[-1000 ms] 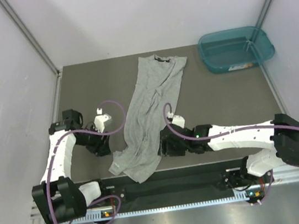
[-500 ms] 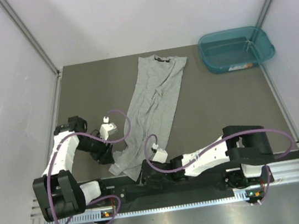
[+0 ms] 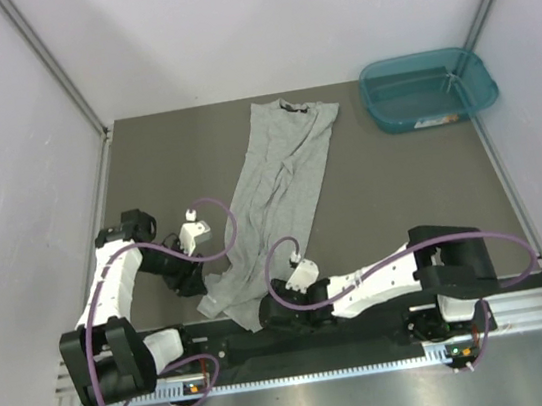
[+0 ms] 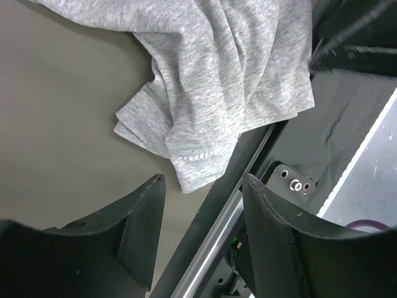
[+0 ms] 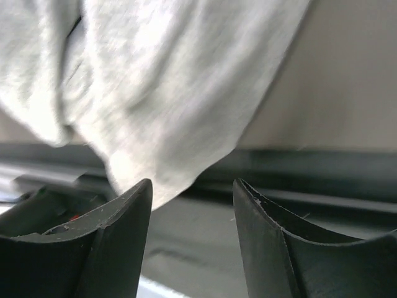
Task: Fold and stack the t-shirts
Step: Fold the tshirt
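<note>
One grey t-shirt [image 3: 279, 187] lies bunched lengthwise on the dark mat, collar at the far end and hem at the near edge. Its hem corner [image 4: 201, 158], printed with small white letters, shows just ahead of my left gripper [image 4: 203, 179], which is open and empty. In the top view the left gripper [image 3: 189, 283] sits just left of that hem. My right gripper [image 3: 267, 317] is low at the near edge at the hem's right side, open. In the right wrist view the cloth [image 5: 173, 93] lies just ahead of the right gripper [image 5: 192, 183], with nothing between the fingers.
A teal plastic tub [image 3: 427, 90] stands at the far right corner. A metal rail [image 3: 370, 330] and black base plate run along the near edge, just below the hem. White walls close in the left, back and right sides.
My right arm swung from beside the shirt's middle down to the near edge at the hem. The left gripper shifted slightly toward the near edge. Both stayed open.
</note>
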Controlling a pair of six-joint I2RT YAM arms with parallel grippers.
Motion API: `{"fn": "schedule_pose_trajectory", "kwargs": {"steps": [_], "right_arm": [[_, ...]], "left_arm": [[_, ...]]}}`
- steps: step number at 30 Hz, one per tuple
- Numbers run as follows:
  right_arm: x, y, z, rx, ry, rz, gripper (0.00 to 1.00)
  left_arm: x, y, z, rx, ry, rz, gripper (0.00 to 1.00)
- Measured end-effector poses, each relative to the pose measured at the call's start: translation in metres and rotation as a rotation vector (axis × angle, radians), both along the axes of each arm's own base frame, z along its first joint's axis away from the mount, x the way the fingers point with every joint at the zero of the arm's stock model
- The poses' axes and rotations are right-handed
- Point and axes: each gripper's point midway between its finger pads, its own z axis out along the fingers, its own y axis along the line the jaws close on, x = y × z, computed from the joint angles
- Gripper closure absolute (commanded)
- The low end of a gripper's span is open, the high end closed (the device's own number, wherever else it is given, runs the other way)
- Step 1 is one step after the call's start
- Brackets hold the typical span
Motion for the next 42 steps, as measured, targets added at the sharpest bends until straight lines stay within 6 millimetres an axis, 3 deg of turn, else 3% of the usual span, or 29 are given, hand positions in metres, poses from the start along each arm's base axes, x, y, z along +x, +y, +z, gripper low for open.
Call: {"fn": "schedule_pose_trajectory", "kwargs": {"steps": [6, 8, 14, 21, 28, 35, 42], "right_arm": [[0.008, -0.007, -0.019, -0.076, -0.018, 0.049, 0.51], [0.007, -0.001, -0.018, -0.058, -0.022, 0.070, 0.58], [0.003, 0.013, -0.013, -0.001, -0.029, 0.119, 1.00], [-0.001, 0.005, -0.003, 0.002, -0.016, 0.167, 1.00], [-0.018, -0.013, 0.033, 0.098, 0.057, 0.262, 1.00], [-0.031, -0.026, 0.023, 0.073, 0.099, 0.329, 1.00], [-0.031, -0.024, 0.018, 0.097, 0.103, 0.340, 1.00]], "left_arm": [[0.000, 0.000, -0.003, -0.003, 0.026, 0.006, 0.43], [0.000, -0.001, -0.003, -0.004, 0.031, 0.010, 0.43], [0.000, -0.001, -0.002, -0.003, 0.033, 0.015, 0.44], [-0.001, -0.003, -0.002, -0.003, 0.033, -0.001, 0.53], [-0.006, -0.016, -0.006, 0.016, 0.031, -0.086, 0.44], [-0.024, -0.010, -0.038, 0.113, 0.055, -0.160, 0.38], [-0.001, -0.002, -0.043, 0.179, -0.054, -0.184, 0.34]]}}
